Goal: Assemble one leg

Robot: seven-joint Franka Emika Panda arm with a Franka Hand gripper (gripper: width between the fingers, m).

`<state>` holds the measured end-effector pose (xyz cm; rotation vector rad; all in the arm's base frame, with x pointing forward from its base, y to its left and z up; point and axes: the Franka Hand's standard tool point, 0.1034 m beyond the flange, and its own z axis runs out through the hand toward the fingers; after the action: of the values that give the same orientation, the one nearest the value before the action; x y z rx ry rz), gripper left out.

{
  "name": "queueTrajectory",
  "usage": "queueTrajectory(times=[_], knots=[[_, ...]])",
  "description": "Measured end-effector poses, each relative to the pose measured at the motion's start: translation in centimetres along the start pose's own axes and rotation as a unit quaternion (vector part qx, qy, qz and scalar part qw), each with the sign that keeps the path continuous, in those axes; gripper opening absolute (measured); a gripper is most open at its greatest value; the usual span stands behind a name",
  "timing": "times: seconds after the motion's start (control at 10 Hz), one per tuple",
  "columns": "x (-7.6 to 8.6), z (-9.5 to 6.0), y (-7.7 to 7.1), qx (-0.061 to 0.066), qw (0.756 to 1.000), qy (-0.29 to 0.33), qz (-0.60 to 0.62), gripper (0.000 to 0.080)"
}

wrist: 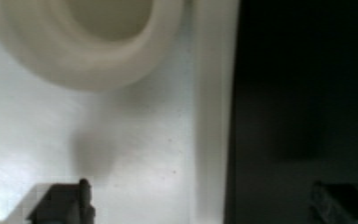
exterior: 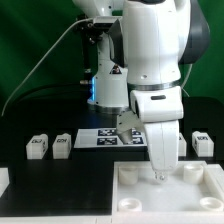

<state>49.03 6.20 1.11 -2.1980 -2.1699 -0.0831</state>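
The leg (exterior: 201, 143) closest to the gripper (exterior: 158, 180) stands loose on the black table (exterior: 60, 190). In the exterior view it is between one and two o'clock from the gripper, apart from it, with its tag facing the camera.

Nearest the camera lies the wide white panel (exterior: 195, 200) with its raised rim. The gripper points straight down over the panel's rim. Its tips are at or just above the surface, and I cannot tell whether they touch.

In the wrist view the two dark fingers (wrist: 60, 203) stand far apart at the picture's edge. Only the blurred white panel and a strip of black table show between them, so the gripper is spread wide and holds nothing. A round socket (wrist: 87, 40) of the panel shows close ahead of the fingers.

Farther back, two more legs (exterior: 38, 148) sit side by side on the table, between nine and ten o'clock from the gripper. Just past them, near ten o'clock, lies the marker board (exterior: 105, 135). The white arm (exterior: 155, 45) rises over the middle of the scene.
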Motion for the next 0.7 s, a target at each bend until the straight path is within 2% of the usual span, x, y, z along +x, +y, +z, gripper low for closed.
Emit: queueTrajectory(times=[0.7], knots=[[0.01, -0.13, 0.04, -0.001, 1.000, 0.000, 0.021, 0.0649]])
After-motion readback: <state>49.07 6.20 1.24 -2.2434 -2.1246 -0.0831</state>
